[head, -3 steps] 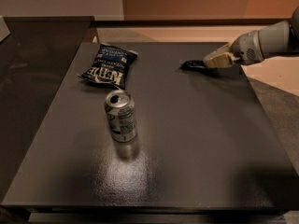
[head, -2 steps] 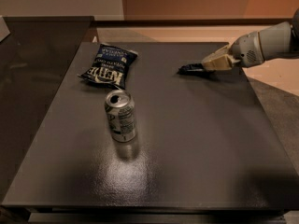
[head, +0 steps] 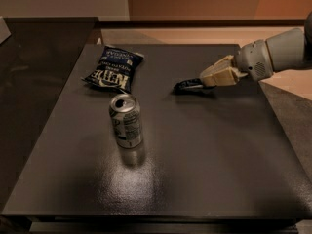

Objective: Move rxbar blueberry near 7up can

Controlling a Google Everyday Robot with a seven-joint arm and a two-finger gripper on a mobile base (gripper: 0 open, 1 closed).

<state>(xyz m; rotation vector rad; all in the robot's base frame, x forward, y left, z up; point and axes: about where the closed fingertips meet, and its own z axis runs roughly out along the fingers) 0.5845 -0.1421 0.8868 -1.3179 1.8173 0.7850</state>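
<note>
The 7up can [head: 126,120] stands upright on the dark table [head: 204,150], left of the middle. The rxbar blueberry [head: 187,86] is a small dark flat bar at the table's back right part, held at its right end by my gripper [head: 207,82]. The gripper's beige fingers are shut on the bar, which sticks out to the left, low over or on the tabletop; I cannot tell which. The bar is well to the right of and behind the can. My arm comes in from the right edge.
A crinkled dark-blue chip bag [head: 113,68] lies behind the can at the back left. A dark counter [head: 34,72] adjoins the table on the left. A lighter floor strip [head: 287,82] runs behind and to the right.
My gripper has moved left toward the can with the bar in it. The can and chip bag have not moved.
</note>
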